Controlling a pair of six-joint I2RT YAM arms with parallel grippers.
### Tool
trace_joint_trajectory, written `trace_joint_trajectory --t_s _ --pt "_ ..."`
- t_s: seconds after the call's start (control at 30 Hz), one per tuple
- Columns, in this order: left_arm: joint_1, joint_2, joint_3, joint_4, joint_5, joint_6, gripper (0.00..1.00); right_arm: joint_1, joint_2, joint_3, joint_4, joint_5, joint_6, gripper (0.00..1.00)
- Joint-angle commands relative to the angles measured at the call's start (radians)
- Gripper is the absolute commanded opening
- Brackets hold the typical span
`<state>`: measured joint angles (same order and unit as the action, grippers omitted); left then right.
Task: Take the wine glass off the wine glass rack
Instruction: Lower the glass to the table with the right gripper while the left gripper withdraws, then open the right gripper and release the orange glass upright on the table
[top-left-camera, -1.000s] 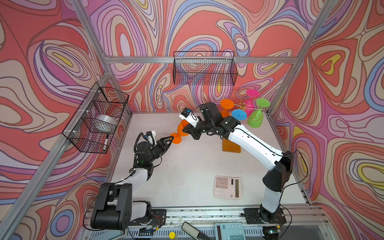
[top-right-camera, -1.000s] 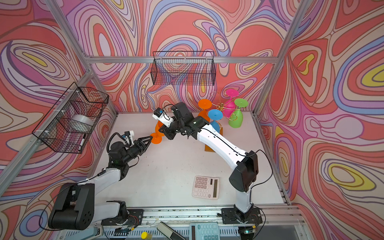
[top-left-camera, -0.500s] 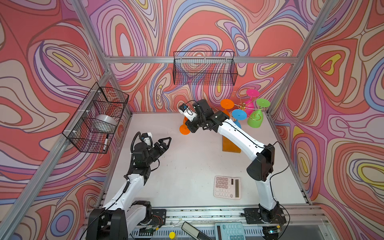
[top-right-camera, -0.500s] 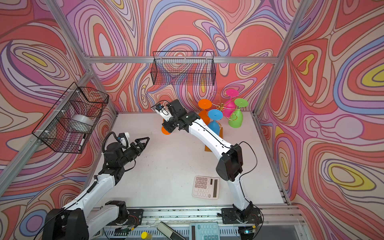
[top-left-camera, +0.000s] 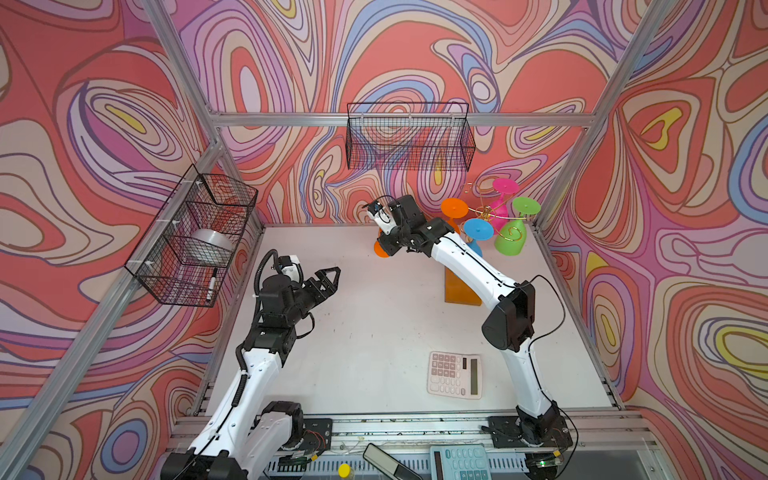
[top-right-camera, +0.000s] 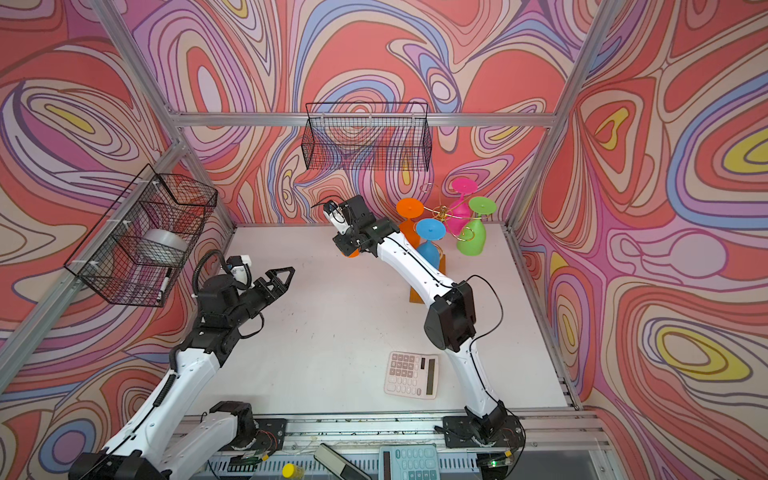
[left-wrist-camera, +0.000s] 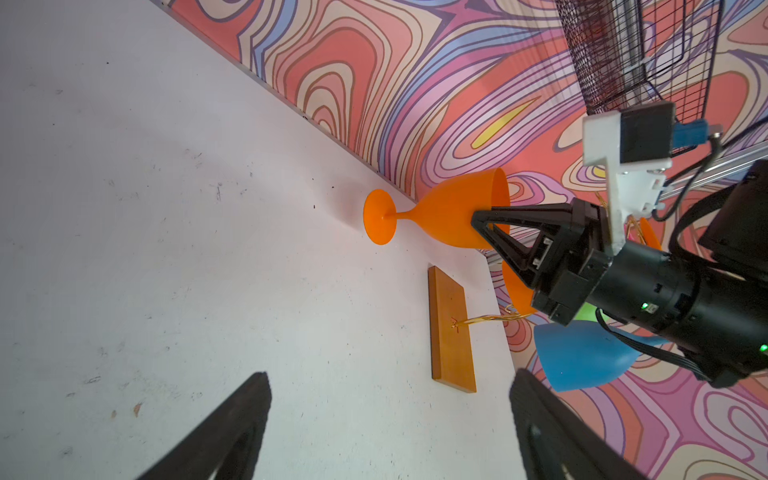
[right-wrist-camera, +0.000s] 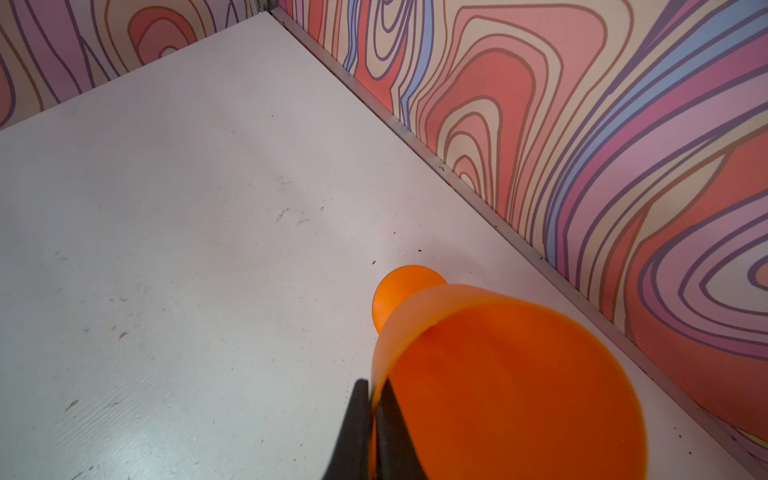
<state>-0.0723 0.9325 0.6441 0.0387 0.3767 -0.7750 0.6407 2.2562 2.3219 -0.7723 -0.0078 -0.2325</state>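
We see a white table (top-left-camera: 365, 332), scuffed and flecked with dark specks; toward its back right corner the wine glass rack (top-left-camera: 457, 291) stands on its flat amber base, long side running front to back; a pale calculator (top-left-camera: 455, 375) lies face up near the front edge, right of middle; near the back edge an orange wine glass (left-wrist-camera: 440, 216) has its foot at the surface; whether it touches, we cannot tell.

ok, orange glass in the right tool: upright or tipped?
Roughly upright: the right tool pinches the orange glass by its rim, foot down, parallel to the stem of the rack. Foot touching the table: cannot tell.
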Motion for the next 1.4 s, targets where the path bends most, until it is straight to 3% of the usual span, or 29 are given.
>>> trace_joint_trajectory --t_s 0.0,1.37 --pt "-0.004 -0.005 0.029 -0.060 -0.007 0.033 0.91 -0.003 0.043 0.029 0.029 0.020 -0.025 0.00" --pt "-0.006 0.083 0.012 0.057 0.058 -0.024 0.89 -0.043 0.165 0.073 0.063 0.028 -0.155 0.00"
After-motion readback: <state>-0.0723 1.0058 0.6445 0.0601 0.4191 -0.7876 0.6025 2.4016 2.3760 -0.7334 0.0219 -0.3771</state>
